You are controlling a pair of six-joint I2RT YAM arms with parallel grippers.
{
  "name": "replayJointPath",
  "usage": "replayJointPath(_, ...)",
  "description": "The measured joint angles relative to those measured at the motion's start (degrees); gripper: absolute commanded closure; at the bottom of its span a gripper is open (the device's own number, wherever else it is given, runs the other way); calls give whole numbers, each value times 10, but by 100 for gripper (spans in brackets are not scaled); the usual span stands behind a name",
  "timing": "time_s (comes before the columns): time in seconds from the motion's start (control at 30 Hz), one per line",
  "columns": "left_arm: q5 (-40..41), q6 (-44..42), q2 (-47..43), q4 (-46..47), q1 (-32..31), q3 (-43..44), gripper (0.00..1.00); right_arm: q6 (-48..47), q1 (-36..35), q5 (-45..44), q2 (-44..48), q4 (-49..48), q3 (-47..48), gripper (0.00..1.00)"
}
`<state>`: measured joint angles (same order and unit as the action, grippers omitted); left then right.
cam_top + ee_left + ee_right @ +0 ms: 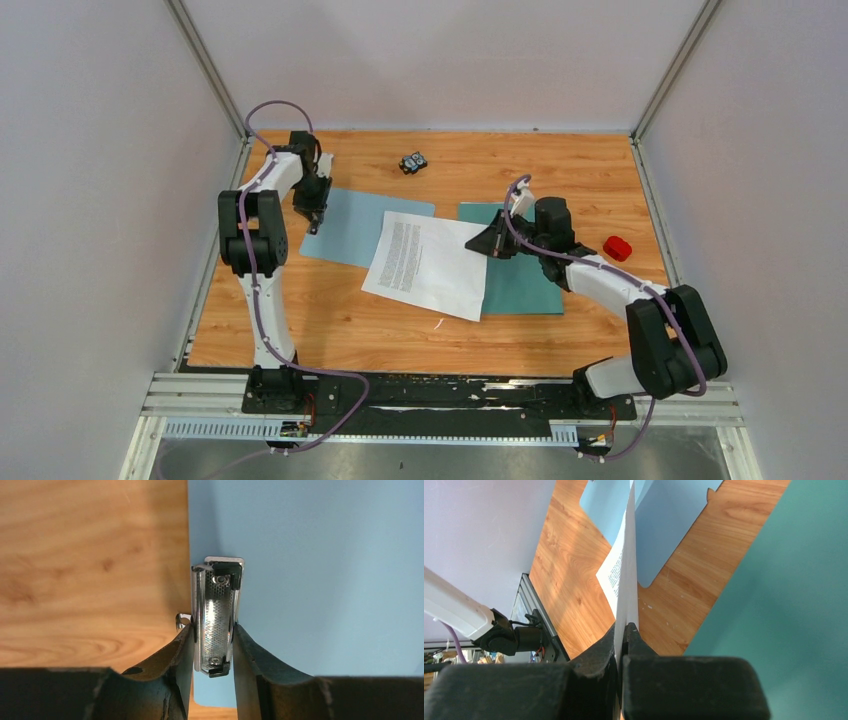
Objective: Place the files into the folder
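A white printed sheet of the files lies across the gap between the pale blue clipboard and the teal folder, overlapping both. My right gripper is shut on the sheet's right edge. In the right wrist view the paper runs edge-on out of the right gripper, with the folder flat on the right. My left gripper is at the clipboard's left end. In the left wrist view the left gripper has both fingers pressed against the sides of the metal clip.
A red cap-like object sits right of the folder. A small blue-and-black object lies near the back of the wooden table. White walls and metal posts enclose the table on three sides.
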<state>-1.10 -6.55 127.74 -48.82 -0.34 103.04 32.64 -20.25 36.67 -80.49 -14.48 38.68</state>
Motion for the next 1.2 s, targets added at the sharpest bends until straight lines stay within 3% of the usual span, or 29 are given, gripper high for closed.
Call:
replayJointPath(0.13,2,14,-38,0,-4,-63,64,-5,19,3,-16,6,13,100)
replayJointPath(0.37,7,28,-113,10,-8,-178,66,-23,30,20,-136,46,123,100)
replayJointPath(0.53,0,28,-117,3,-8,-184,68,-27,30,41,-217,82,207,100)
replayJointPath(0.9,-23,47,-122,9,-7,-191,78,-21,-2,46,-310,116,278,100)
replayJointPath(1.13,-37,57,-127,11,-7,-198,99,-11,-30,33,-346,127,323,100)
replayJointPath(1.2,-38,56,-127,10,-7,-198,100,-10,-34,31,-354,130,337,100)
